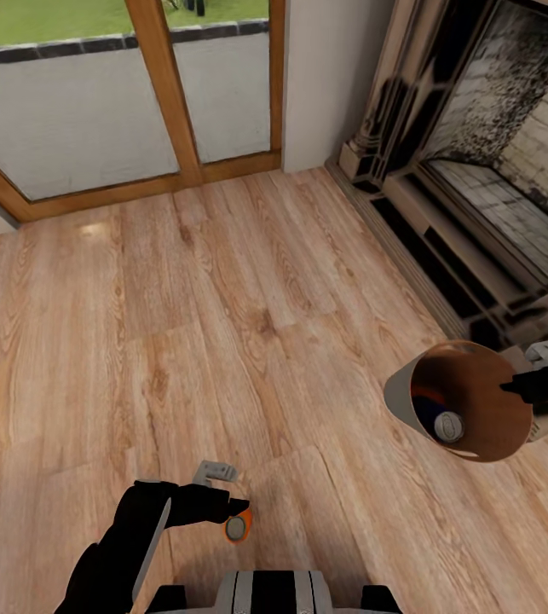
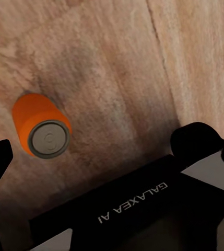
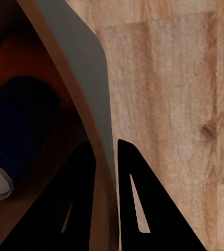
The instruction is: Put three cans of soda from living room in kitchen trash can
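The right gripper (image 3: 107,157) pinches the trash can (image 1: 406,394) by its rim, a blue can (image 1: 441,422) and an orange one inside. The left gripper (image 1: 238,505) is above the last orange soda can (image 1: 238,527); next, grasp it and swing it over the bin

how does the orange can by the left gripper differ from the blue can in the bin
The orange can is outside the bin, by the left gripper; the blue can lies inside it. The orange can has an orange body, the blue can a dark blue one. Both have silver tops.
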You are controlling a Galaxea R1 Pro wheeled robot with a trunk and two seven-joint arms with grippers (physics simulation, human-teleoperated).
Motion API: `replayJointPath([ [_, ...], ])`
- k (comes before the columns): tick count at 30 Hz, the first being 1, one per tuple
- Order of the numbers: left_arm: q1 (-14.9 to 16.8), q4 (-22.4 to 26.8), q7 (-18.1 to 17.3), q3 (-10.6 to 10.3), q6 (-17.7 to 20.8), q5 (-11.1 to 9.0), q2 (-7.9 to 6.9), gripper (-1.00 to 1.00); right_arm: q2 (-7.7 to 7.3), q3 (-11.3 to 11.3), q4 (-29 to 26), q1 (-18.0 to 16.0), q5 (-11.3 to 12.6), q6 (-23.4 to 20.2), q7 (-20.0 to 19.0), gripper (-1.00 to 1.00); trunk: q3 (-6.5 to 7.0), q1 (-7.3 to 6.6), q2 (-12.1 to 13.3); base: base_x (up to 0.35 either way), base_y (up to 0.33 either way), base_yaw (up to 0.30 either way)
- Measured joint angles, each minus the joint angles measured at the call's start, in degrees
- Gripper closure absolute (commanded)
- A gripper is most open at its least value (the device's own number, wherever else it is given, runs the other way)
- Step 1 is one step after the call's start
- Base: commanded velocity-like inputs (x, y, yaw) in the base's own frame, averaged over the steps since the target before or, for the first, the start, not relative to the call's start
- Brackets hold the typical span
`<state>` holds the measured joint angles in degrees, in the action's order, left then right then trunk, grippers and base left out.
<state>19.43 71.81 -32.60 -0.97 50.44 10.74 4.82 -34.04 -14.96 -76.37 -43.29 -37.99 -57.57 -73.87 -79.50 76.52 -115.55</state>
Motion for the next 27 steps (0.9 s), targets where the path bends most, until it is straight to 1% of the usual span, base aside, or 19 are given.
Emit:
replayJointPath([
  [4,0.00,-0.01,0.00,0.00,0.00,0.00,-0.02,-1.00,0.12,0.64,0.01,0.02,-1.32,-0.01,-0.02,1.00,-0.84,0.88,-1.60,0.000,0.000,0.014],
  [5,0.00,-0.02,0.00,-0.01,0.00,0.00,-0.04,-1.00,0.17,1.68,0.02,0.02,-2.65,-0.12,-0.13,1.00,-1.06,1.10,-2.00,0.000,0.000,0.046],
  [7,0.00,0.01,0.00,0.00,0.00,0.00,-0.06,-1.00,0.18,2.46,0.01,0.01,-3.82,0.15,-0.15,1.00,-1.51,1.54,-2.81,0.000,0.000,0.060],
  [11,0.00,0.04,-0.01,0.00,0.00,0.00,-0.07,-1.00,0.20,3.06,0.00,0.01,-4.12,-0.14,-0.26,1.00,-2.44,2.42,-4.41,0.000,0.000,0.072],
  [19,0.00,0.13,-0.01,0.00,0.00,0.00,-0.07,-1.00,0.20,3.32,-0.03,0.00,-4.45,-0.02,-0.26,1.00,-4.09,4.17,-7.62,0.000,0.000,0.020],
  [27,-0.02,0.16,-0.01,-0.01,0.00,0.01,-0.07,-1.00,0.20,3.41,-0.06,0.00,-4.41,-0.03,-0.36,1.00,-6.14,5.93,-10.83,0.000,0.000,0.001],
])
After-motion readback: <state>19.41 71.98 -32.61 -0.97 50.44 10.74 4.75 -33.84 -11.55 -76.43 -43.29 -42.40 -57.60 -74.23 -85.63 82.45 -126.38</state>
